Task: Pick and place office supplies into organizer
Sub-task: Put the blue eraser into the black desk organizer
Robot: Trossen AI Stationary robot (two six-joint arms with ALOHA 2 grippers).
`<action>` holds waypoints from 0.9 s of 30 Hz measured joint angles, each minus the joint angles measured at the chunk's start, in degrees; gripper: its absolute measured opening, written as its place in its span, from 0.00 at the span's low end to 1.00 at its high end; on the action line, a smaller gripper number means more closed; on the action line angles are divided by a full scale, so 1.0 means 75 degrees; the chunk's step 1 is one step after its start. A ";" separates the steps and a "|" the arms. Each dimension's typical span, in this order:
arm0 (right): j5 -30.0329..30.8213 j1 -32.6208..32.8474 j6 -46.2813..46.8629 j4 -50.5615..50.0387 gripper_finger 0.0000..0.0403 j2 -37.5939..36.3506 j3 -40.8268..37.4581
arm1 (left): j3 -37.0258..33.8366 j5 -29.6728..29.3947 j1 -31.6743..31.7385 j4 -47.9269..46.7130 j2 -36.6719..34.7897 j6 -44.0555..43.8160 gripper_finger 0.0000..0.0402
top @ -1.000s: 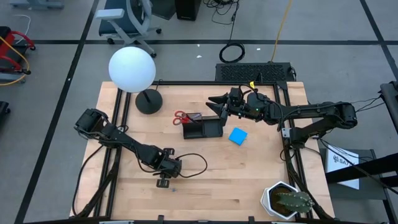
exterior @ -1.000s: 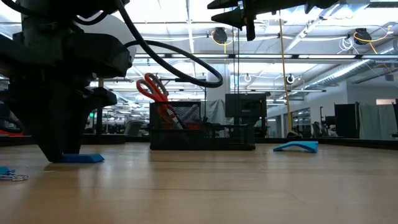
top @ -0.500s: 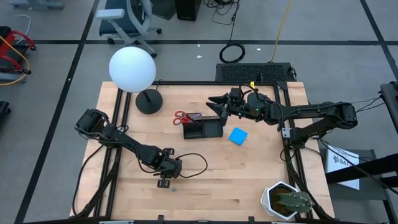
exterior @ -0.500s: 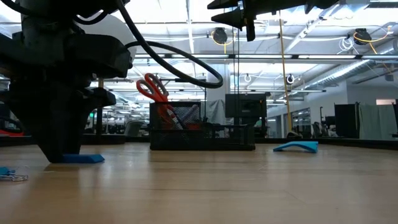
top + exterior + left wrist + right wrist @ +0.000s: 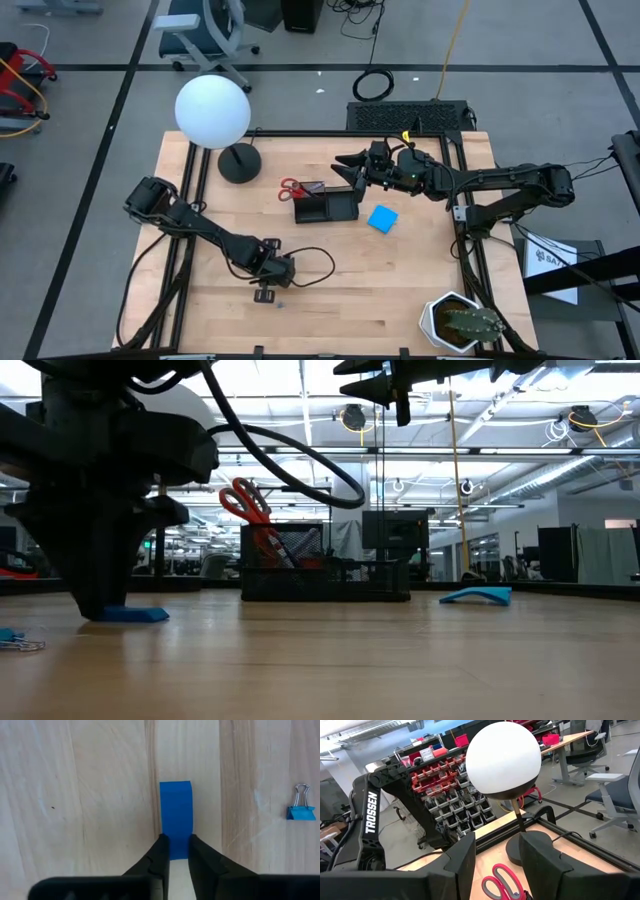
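Two dark arms work over the pale wooden bench [image 5: 400, 290]. The left gripper [image 5: 174, 854] is down at the bench's near-left part, its fingers [image 5: 160, 851] closed narrowly on the near end of a small blue rectangular eraser-like piece [image 5: 175, 815], which lies flat on the wood; in the low view the same blue piece [image 5: 130, 614] sits on the surface under that arm. A little blue binder clip [image 5: 300, 810] with silver wire handles lies near it, apart from the fingers. The right gripper [image 5: 345, 162] hangs in the air above the far side of the small black mesh desk organizer [image 5: 327, 205], its fingers partly apart and nothing between them. Red-handled scissors [image 5: 292, 188] stand in the organizer's left end, handles up and leaning outward. A bright blue square pad [image 5: 382, 218] lies on the bench just right of the organizer, not touching it. Behind the scissors stands a lamp with a round black base [image 5: 238, 163] and a white globe shade [image 5: 212, 111]. A potted cactus in a white pot [image 5: 462, 322] stands at the near-right corner.
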 joint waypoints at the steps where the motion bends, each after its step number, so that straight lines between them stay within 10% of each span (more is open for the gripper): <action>1: 0.0000 0.0000 0.0000 -0.0002 0.35 0.0000 0.0000 | 0.0066 -0.0028 0.0000 -0.0068 0.0000 0.0030 0.13; 27: 0.0000 -0.0003 -0.0087 -0.0005 0.35 0.0000 0.0000 | 0.0339 -0.0203 0.0125 -0.0623 -0.0334 -0.0299 0.04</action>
